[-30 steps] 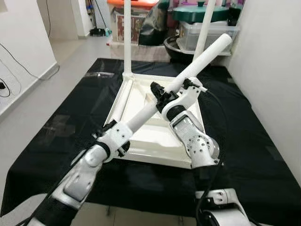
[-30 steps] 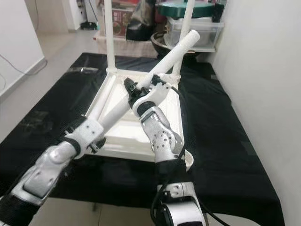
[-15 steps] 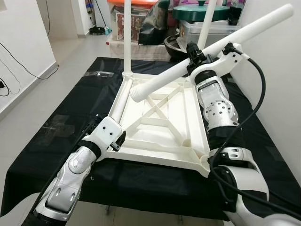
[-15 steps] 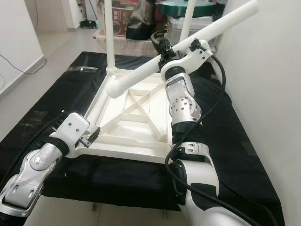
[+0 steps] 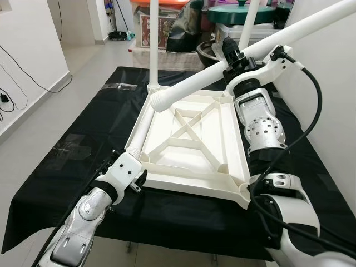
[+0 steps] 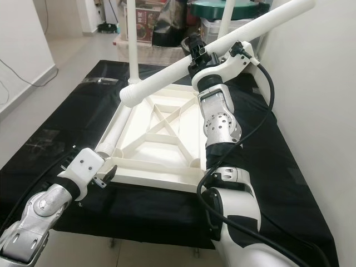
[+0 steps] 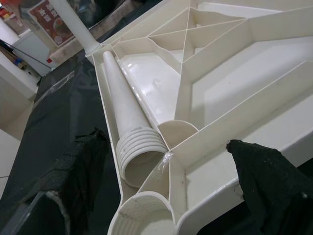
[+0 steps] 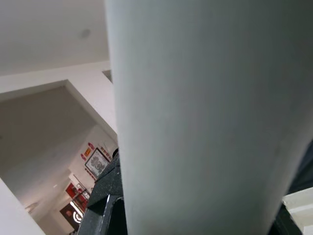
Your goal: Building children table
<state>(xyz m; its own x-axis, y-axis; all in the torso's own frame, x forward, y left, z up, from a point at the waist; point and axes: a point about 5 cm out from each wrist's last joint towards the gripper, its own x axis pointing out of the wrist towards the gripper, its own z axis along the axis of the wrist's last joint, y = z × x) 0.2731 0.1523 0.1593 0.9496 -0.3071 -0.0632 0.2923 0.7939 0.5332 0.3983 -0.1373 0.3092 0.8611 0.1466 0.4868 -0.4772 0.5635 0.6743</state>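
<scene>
You have the white tabletop (image 5: 189,146) lying upside down on the black bench (image 5: 83,150), its ribbed underside facing up, well inside the bench's left and right edges and with a strip of black cloth showing between its near rim and the bench's near edge. Two legs (image 5: 152,41) stand upright in its far corners. A third leg (image 5: 140,125) lies flat inside the tabletop along its left rim, threaded end toward the near left corner, just beside that corner's socket (image 7: 144,220).

Your right gripper (image 5: 232,54) is raised above the far right part of the tabletop, clenched around a fourth leg (image 5: 222,69) at about its middle. That leg slants in the air: its threaded end hangs high above the left part of the tabletop, well nearer than the upright leg on that side, and its other end rises toward the wall (image 5: 328,83) on the right, very near it. There's little open room on that side.

Your left gripper (image 7: 166,181) hovers at the tabletop's near left corner with its fingers (image 7: 264,171) spread wide and holding nothing; one finger is off the left rim over the cloth, the other over the near rim. The floor (image 5: 33,133) to the left of the bench is open. Beyond the far edge sit storage boxes (image 5: 158,22) and a green lid (image 5: 239,12), close behind the upright legs.
</scene>
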